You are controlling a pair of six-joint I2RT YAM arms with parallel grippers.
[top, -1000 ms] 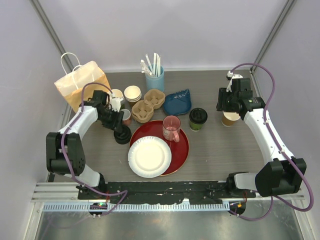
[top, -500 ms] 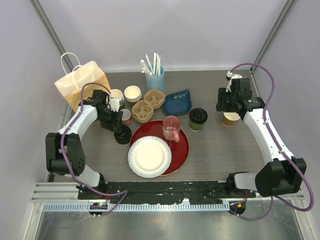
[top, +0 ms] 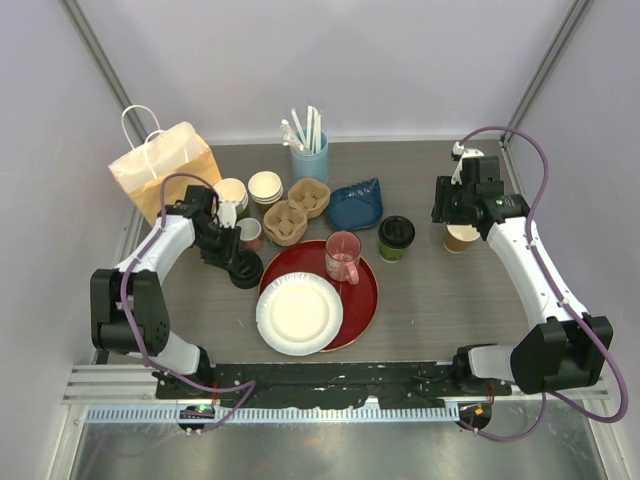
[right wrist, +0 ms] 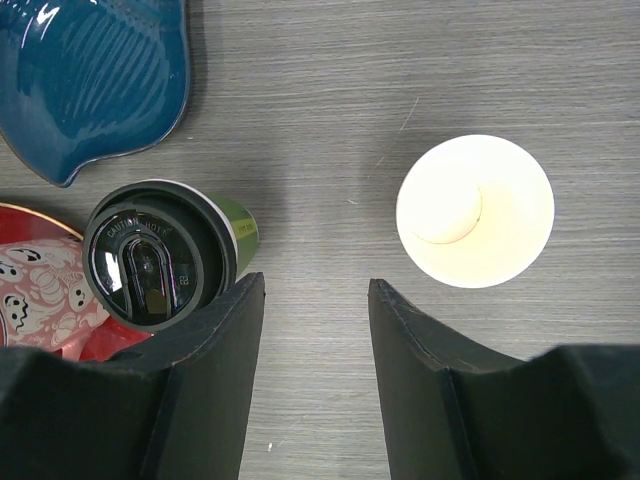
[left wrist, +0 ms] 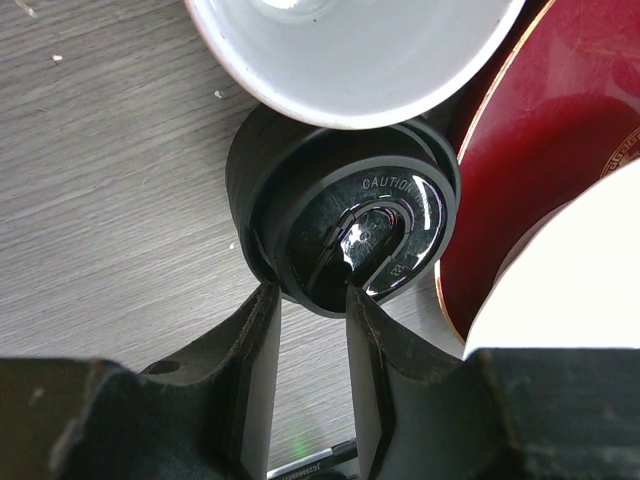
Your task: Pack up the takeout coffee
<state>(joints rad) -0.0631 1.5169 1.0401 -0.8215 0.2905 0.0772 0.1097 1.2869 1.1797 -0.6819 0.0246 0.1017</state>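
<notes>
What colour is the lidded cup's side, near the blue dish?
Green; the lidded cup shows it best in the top external view.

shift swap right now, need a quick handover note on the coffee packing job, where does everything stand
left hand: low over the black plastic lid beside the round red plate, fingers straddling the lid's near rim; grip not confirmed.
right hand: open, empty, above bare table between the two cups.
green-sided paper cup: upright, black lid on, right of the plate.
kraft-brown paper cup: upright, no lid, far right.
done: nothing packed.
left: probably fit the lid on the brown cup, then pack both cups, likely into the brown paper bag.
</notes>
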